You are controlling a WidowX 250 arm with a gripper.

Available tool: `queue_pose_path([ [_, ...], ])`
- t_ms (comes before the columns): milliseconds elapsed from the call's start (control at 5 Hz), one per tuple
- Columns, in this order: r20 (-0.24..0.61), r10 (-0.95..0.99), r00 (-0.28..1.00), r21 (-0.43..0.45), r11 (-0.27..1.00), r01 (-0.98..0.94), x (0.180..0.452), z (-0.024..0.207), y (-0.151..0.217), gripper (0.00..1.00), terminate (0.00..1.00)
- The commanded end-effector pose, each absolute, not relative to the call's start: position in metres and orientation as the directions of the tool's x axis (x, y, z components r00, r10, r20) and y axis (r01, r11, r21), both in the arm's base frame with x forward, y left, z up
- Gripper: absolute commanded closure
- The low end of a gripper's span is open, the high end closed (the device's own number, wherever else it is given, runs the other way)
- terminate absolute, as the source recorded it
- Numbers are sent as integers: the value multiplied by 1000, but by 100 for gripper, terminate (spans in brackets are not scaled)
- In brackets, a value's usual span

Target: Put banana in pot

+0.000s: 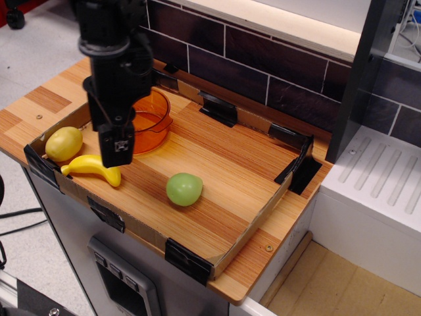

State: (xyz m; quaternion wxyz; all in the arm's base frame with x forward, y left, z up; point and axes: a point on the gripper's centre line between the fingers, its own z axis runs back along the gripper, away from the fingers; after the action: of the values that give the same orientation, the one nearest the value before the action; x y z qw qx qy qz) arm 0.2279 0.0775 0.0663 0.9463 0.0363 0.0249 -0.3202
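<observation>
Yellow banana (89,168); translucent orange pot (150,125); yellow-green lemon (63,143); green ball (183,189); black gripper (114,153); striped wood-grain surface (217,178).

From my feed I see a striped wooden counter (217,164) fenced by a low cardboard rim (253,220) held with black clips. Behind its far edge runs a dark tiled wall (263,62) under a pale ledge (296,23). Off the right edge sits a white ribbed unit (378,181). Grey floor (46,36) lies beyond the left corner.
</observation>
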Motion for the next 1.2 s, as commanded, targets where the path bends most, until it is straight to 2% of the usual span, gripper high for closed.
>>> queue_pose_path([
  [0, -28, -547, 837, 123, 829, 546, 234, 65, 103, 0, 0],
  [600, -62, -553, 831, 152, 818, 555, 245, 36, 113, 0, 0],
  [1000, -66, -580, 812, 169, 796, 582, 244, 29, 115, 0, 0],
])
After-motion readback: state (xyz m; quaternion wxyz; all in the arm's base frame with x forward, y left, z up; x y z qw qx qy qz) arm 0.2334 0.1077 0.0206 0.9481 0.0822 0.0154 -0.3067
